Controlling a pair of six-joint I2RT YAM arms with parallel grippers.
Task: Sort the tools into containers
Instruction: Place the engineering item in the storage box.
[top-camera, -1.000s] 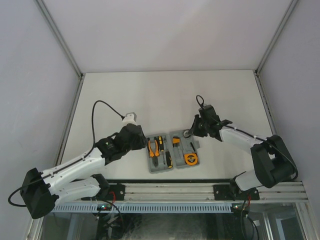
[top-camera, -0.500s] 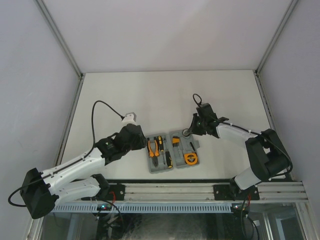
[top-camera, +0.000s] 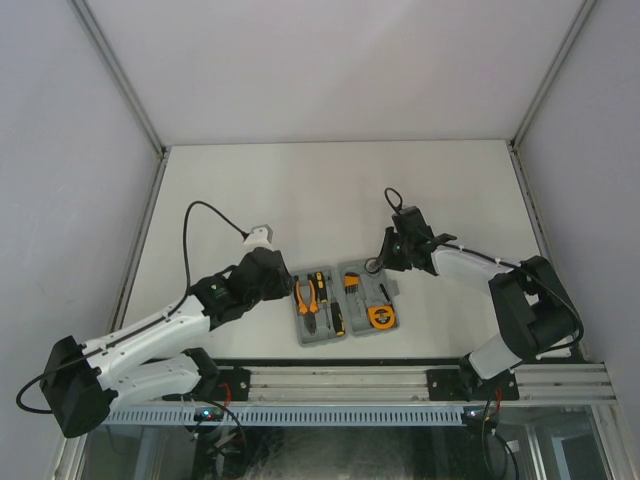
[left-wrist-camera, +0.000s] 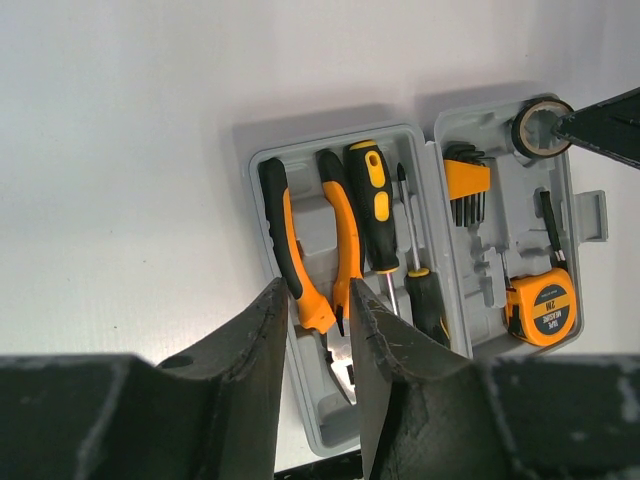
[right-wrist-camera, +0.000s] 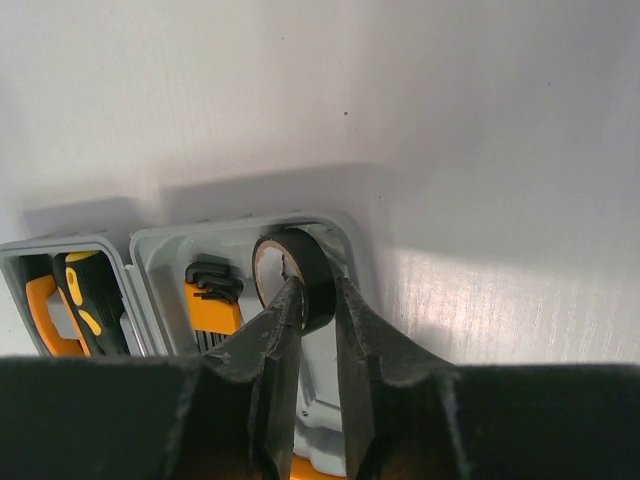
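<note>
An open grey tool case (top-camera: 318, 338) lies near the table's front edge. Its left half holds orange-handled pliers (left-wrist-camera: 340, 230) and two yellow-and-black screwdrivers (left-wrist-camera: 370, 200). The right half holds the hex-key set (left-wrist-camera: 465, 180) and an orange tape measure (left-wrist-camera: 543, 305). My left gripper (left-wrist-camera: 315, 290) hovers part open by the ends of the pliers' handles, with nothing between its fingers. My right gripper (right-wrist-camera: 315, 285) is shut on the wall of a black tape roll (right-wrist-camera: 310, 265), one finger inside the ring. The roll stands on edge in the far right corner of the case (right-wrist-camera: 340, 225).
White tabletop surrounds the case. An aluminium rail (top-camera: 350, 380) with both arm bases runs along the near edge. A black cable (top-camera: 200, 210) loops up from the left arm. Enclosure walls and frame posts (top-camera: 150, 140) stand on both sides and at the back.
The right wrist has turned and its arm drawn in slightly, keeping the tape roll at the case's far right corner. The left arm has hardly moved.
</note>
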